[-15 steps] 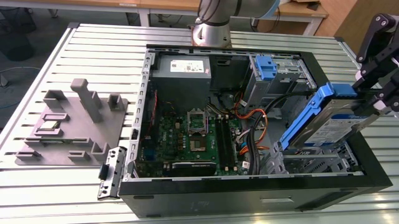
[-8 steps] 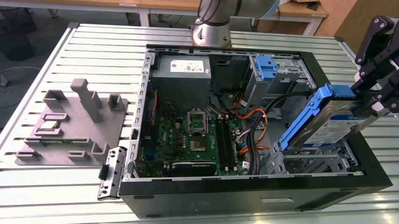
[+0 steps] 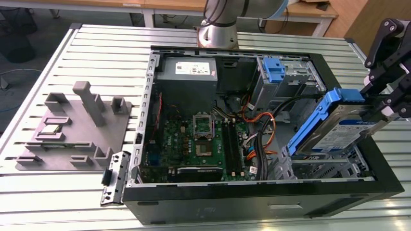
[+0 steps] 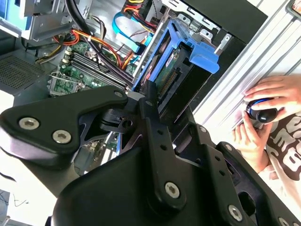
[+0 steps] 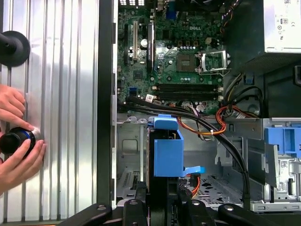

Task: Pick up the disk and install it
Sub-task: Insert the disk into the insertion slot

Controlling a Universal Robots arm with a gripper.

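Note:
My gripper [image 3: 374, 114] is shut on the disk [image 3: 334, 130], a silver-grey drive with a white-and-blue label and blue rails. I hold it tilted steeply, its lower end down over the metal drive cage [image 3: 330, 167] at the near corner of the open computer case [image 3: 257, 204], at the exterior view's right. In the first wrist view the disk [image 5: 168, 153] stands edge-on between the black fingers [image 5: 135, 207], above the cage floor [image 5: 129, 155]. The second wrist view shows the disk [image 4: 171, 75] with its blue handle just past the finger [image 4: 149, 106].
Black and orange cables [image 3: 264, 126] run beside the cage. A blue latch [image 3: 273, 72] and the grey power supply [image 3: 187, 70] sit at the case's far side, above the motherboard [image 3: 192, 139]. A grey fixture plate [image 3: 70, 132] lies at the exterior view's left. A person's hands [image 5: 14, 146] hold a knob beside the case.

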